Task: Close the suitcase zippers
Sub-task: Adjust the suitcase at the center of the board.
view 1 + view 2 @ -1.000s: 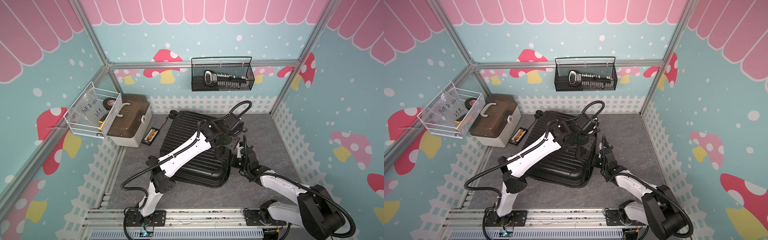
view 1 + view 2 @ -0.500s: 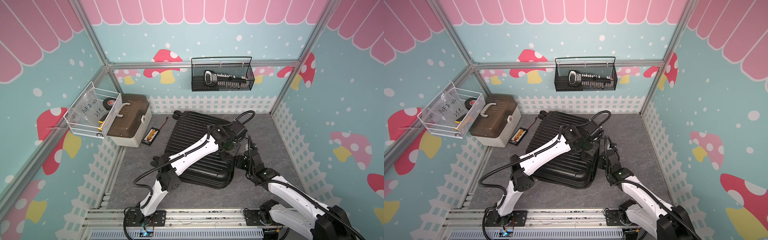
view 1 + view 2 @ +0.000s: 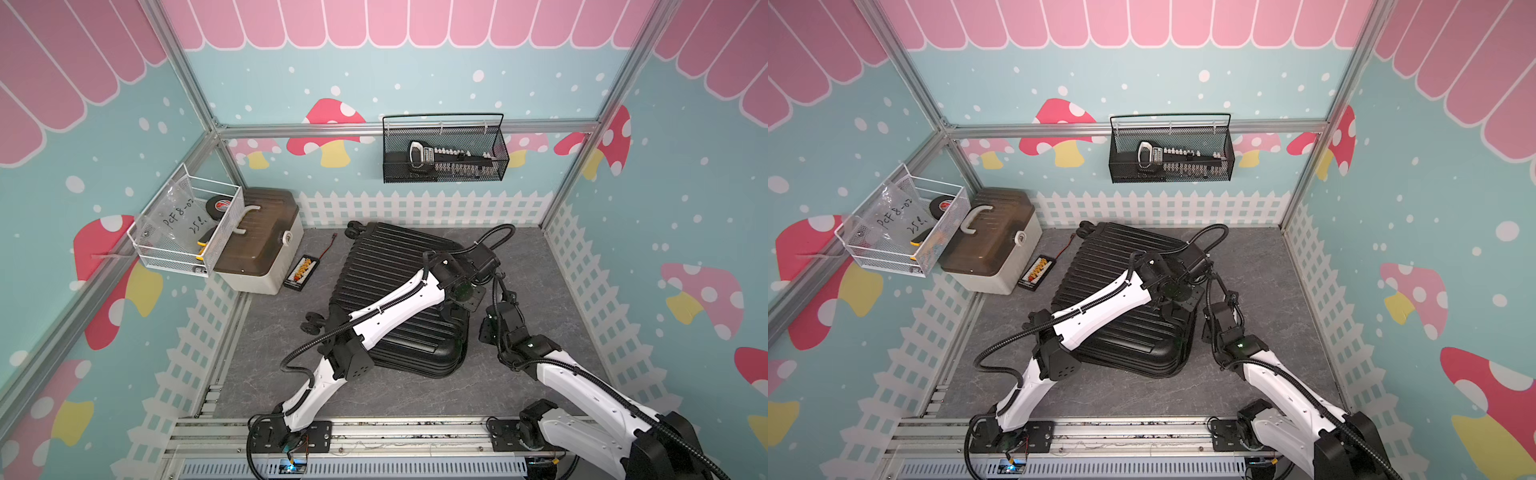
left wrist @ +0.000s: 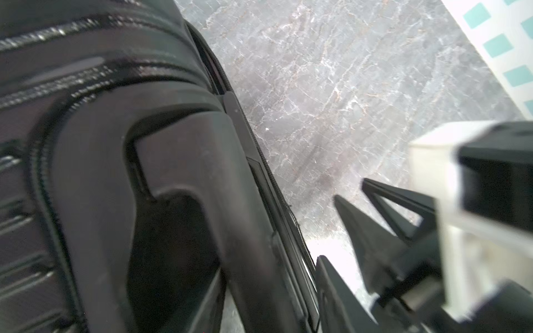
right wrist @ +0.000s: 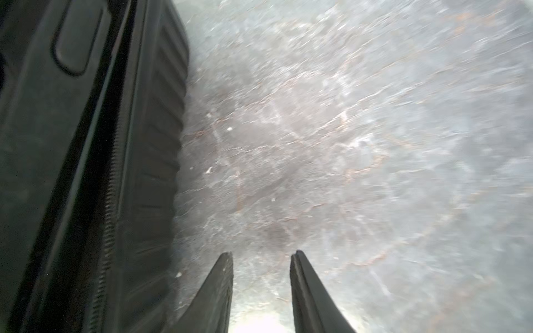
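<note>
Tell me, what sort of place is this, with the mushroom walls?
Probably a robot test booth dressed up as a playroom. Printed mushroom walls sit in a bare metal frame, a left arm and right arm are bolted to a rail at the front, and a black suitcase lies on the grey floor.

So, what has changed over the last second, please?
The left gripper came down over the black ribbed hard-shell suitcase, and the suitcase shifted slightly to the right. The right gripper, open and empty, moved sideways and turned beside the suitcase. Nothing was grasped.
</note>
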Motion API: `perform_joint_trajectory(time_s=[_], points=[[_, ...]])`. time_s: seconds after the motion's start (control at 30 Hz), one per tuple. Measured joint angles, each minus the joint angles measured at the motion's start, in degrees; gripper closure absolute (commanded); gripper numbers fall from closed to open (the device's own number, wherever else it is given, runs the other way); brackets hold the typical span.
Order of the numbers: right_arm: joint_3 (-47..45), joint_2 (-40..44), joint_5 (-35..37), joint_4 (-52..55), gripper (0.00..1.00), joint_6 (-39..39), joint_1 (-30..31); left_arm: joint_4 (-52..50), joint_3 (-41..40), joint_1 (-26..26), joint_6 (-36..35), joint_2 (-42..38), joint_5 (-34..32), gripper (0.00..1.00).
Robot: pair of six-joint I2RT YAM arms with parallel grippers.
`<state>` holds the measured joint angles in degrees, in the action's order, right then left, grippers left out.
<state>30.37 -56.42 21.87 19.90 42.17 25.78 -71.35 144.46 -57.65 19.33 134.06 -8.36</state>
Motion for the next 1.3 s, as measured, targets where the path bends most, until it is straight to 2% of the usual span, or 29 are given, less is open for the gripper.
perform_joint_trajectory(time_s=[0.13,0.37,0.47,0.67,0.9,1.13,1.3], points=[[2.7,0.9,1.1,2.8,0.63,-1.6,-3.5,-0.2,0.4,-0.3,0.0,0.6,-2.0,0.53],[4.6,1.0,-0.3,4.6,0.63,-5.2,-14.6,-0.3,0.7,-1.3,1.7,1.8,-5.6,0.68],[5.4,1.0,-1.6,4.7,0.63,-6.5,-18.4,-0.2,0.7,-1.5,3.2,1.9,-6.5,0.74],[5.5,0.3,-5.9,4.5,0.62,-8.3,-27.0,-0.3,0.7,-2.4,1.2,1.6,-7.9,0.80],[5.5,0.1,-9.5,4.1,0.61,-10.4,-34.7,-0.9,-1.7,-2.5,-7.3,-0.9,-2.2,0.79],[5.5,-0.2,-12.2,4.1,0.61,-11.6,-37.2,-0.7,-4.1,-2.7,-18.4,-2.6,5.2,0.77],[5.8,-1.3,-13.9,3.9,0.60,-12.3,-38.1,0.4,-7.3,-2.8,-28.9,-4.7,9.6,0.76]])
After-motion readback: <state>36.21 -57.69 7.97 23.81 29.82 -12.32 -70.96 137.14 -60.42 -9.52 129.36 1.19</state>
